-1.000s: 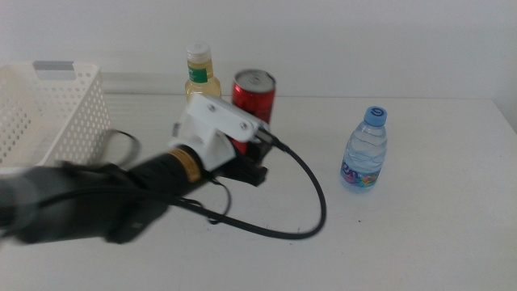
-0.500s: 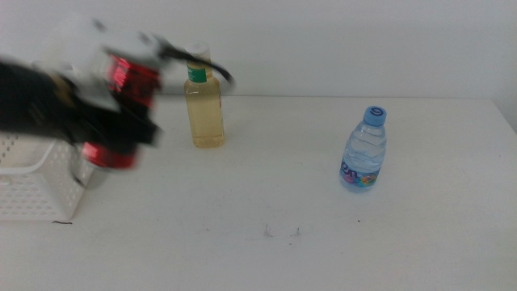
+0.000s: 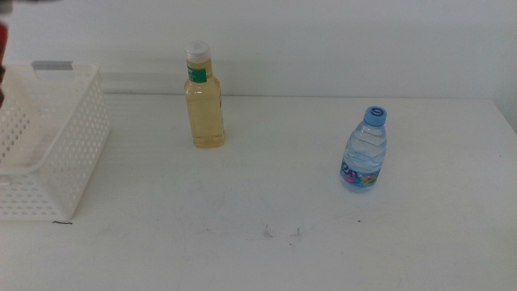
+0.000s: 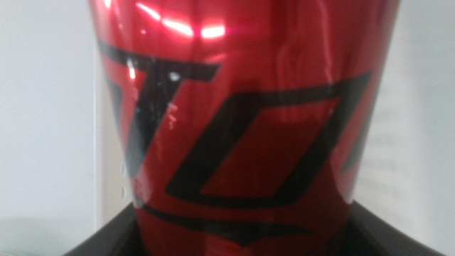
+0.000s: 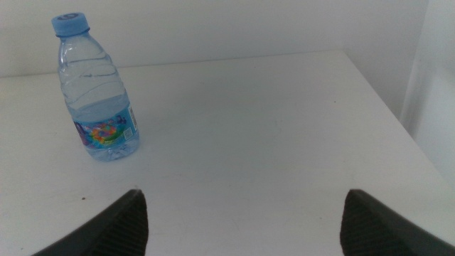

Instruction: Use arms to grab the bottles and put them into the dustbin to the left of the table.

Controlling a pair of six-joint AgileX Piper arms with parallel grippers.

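slim red metal can (image 4: 242, 114) has left the counter (image 3: 266, 202), now pinched in left gripper (image 4: 242, 238) jaws by the white perforated plastic basket (image 3: 56, 153); release next. right gripper (image 5: 242, 213) jaws spread, waiting near blue-capped clear water bottle (image 5: 96, 92).

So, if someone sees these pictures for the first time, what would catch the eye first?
The red can fills the left wrist view, held in the left gripper. In the middle view, a yellow bottle stands upright at the table's far side, a water bottle stands apart to its right, and the white basket sits at the left edge. The right gripper waits open near the water bottle.
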